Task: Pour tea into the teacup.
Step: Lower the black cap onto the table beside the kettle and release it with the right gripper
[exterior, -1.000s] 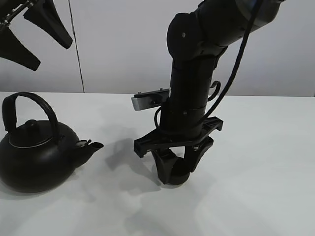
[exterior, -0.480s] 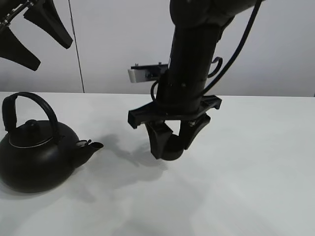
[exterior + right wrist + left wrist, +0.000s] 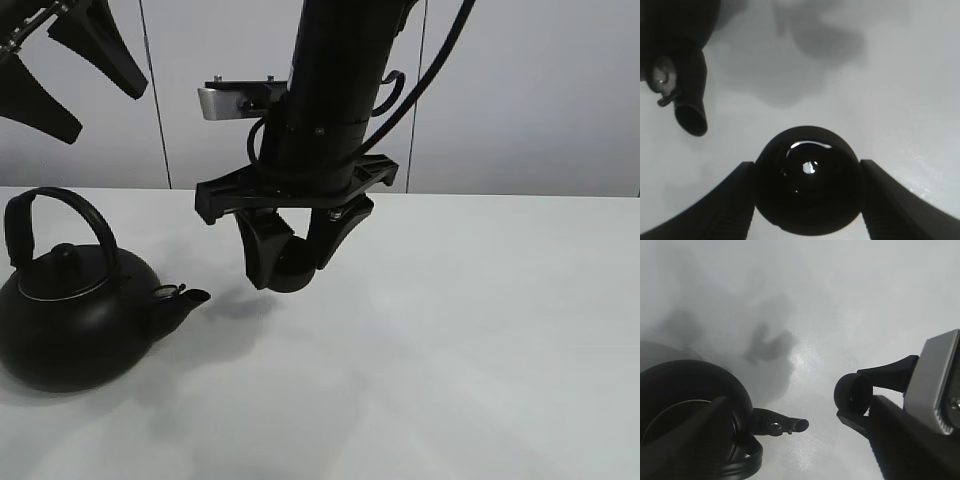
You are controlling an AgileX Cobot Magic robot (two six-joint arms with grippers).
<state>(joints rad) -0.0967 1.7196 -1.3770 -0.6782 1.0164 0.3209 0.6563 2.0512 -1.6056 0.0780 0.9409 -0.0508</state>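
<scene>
- While the right gripper (image 3: 290,262) points straight down near mid-scene, its two fingers are clamped on the small round matte black teacup (image 3: 807,195), one on each side.
- Cup is held upright in the air, clear of the white tabletop (image 3: 480,350). Nothing is touching its underside.
- Cup sits to the right of the short spout (image 3: 190,297) and above its level, with a gap between them.
- Spout belongs to the big round black teapot with an arched handle (image 3: 70,330), which stands on the table at the left. Lid is on, handle is up, spout points right toward the cup.
- Cup's shadow (image 3: 240,300) falls on the table just right of the spout tip.
- Right wrist view shows a glossy highlight inside the cup. Cannot tell whether it's liquid or bare glaze.
- Left gripper (image 3: 107,117) hangs high at the far left, above the teapot. Its fingers are spread apart with nothing between them, well clear of the handle.
</scene>
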